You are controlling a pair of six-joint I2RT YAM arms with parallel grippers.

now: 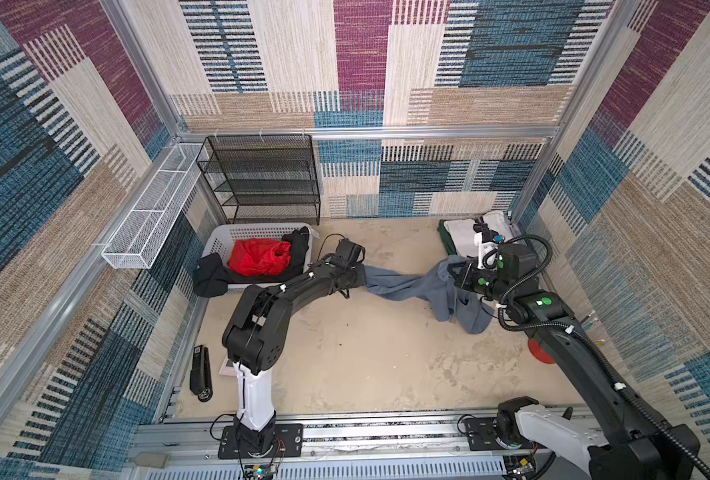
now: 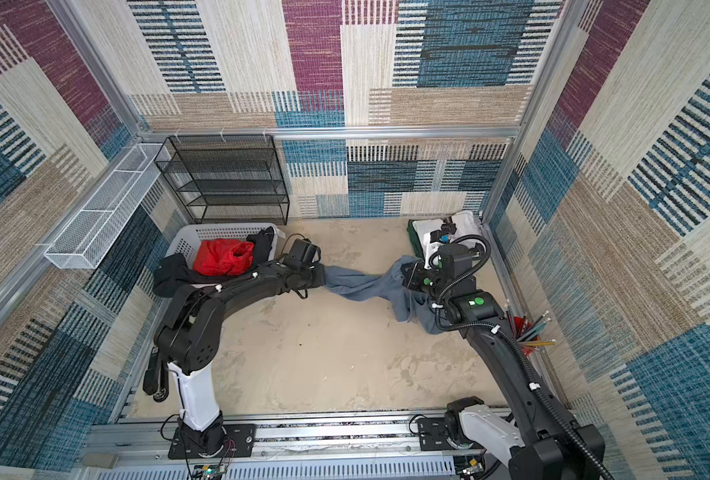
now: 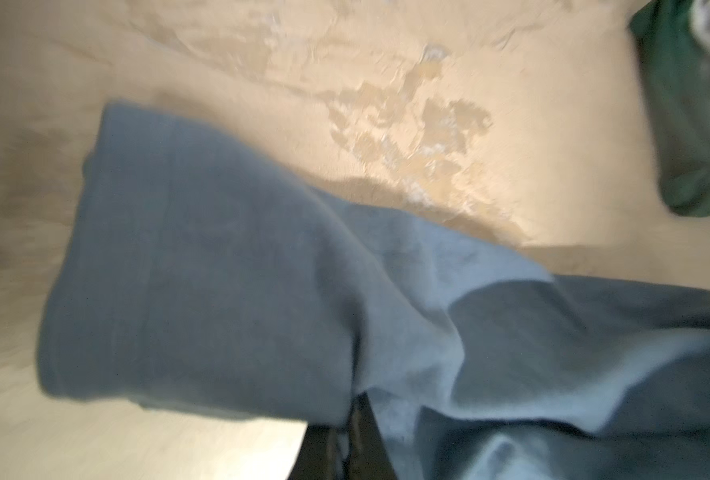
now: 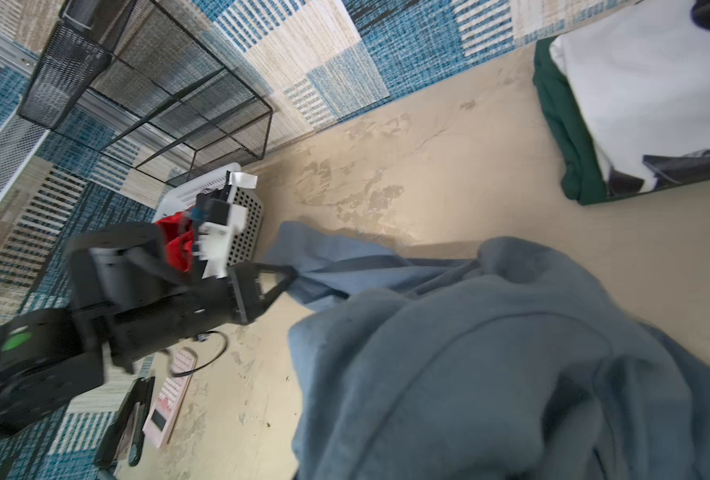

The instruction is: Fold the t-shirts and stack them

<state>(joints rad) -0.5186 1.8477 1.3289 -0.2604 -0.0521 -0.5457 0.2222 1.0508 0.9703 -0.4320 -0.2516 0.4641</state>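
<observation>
At the far left a black stapler (image 1: 200, 373) lies by the table (image 1: 366, 365) edge, and behind it the white basket (image 1: 257, 227) holds a red cloth (image 1: 259, 257), with dark cloth (image 1: 210, 276) spilling over its rim. The left gripper (image 4: 292, 275) sits just beside that basket, its jaws pinched together on one end of the slate-grey t-shirt (image 1: 403, 286). The shirt hangs between the arms as a twisted, sagging rope, and its low folds trail toward the table on the right. It looks soft and light, with no stiffness at all, so it will likely droop wherever it is unsupported. Shoulder seams or hem corners seem better holds than bunched cloth (a bunch hides which layer is gripped). The right gripper (image 1: 455, 272) is buried in gathered fabric; its jaws are closed, apparently on the shirt's other end. Behind it, in the far right corner, the white t-shirt (image 4: 644, 91) lies folded on the dark green t-shirt (image 4: 561, 120). A red pencil cup (image 2: 526, 328) stands close by the right arm, where a wide swing could catch it.
</observation>
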